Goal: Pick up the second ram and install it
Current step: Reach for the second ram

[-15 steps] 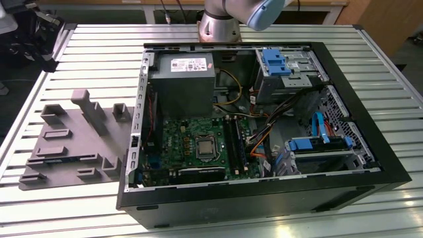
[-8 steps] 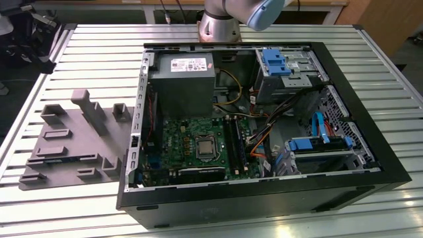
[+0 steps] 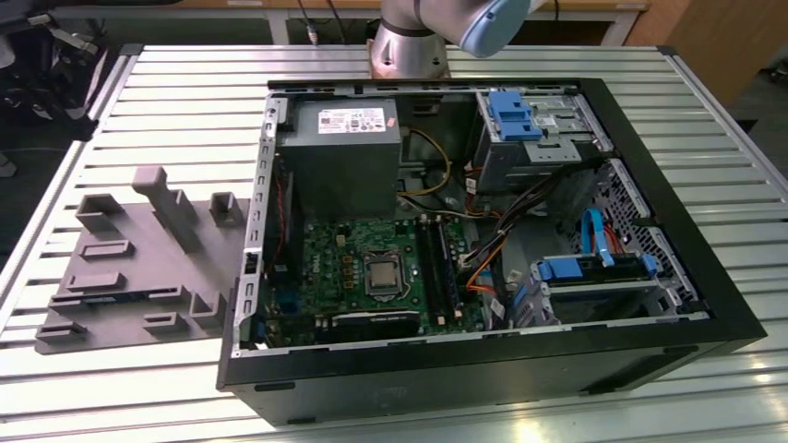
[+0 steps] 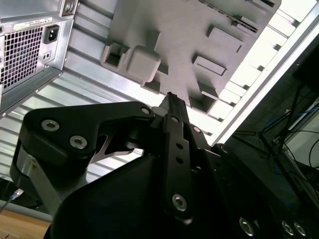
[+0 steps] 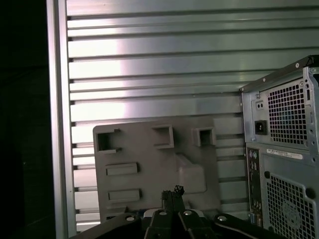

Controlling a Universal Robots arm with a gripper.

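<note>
Exterior view: I count one open computer case [image 3: 493,378] and one grey tray [image 3: 154,272], side by side on the slatted tabletop [image 3: 185,92], with one arm [image 3: 412,41] rising behind the case. One thin bluish strip, the second ram [image 3: 120,297] (as best I can tell), stands on edge in the tray.

Second wrist view: the gripper [image 4: 172,98] hangs over the tray.

First wrist view: jaws clenched together, holding nothing.

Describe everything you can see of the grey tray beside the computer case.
The grey tray is a flat, matte, plastic-looking plate lying on the slatted metal table, at the exterior view's left of the open computer case; whether they touch I cannot tell. Upright blocks and shallow rectangular pockets cover its top. The pincer hangs apart from it.
</note>
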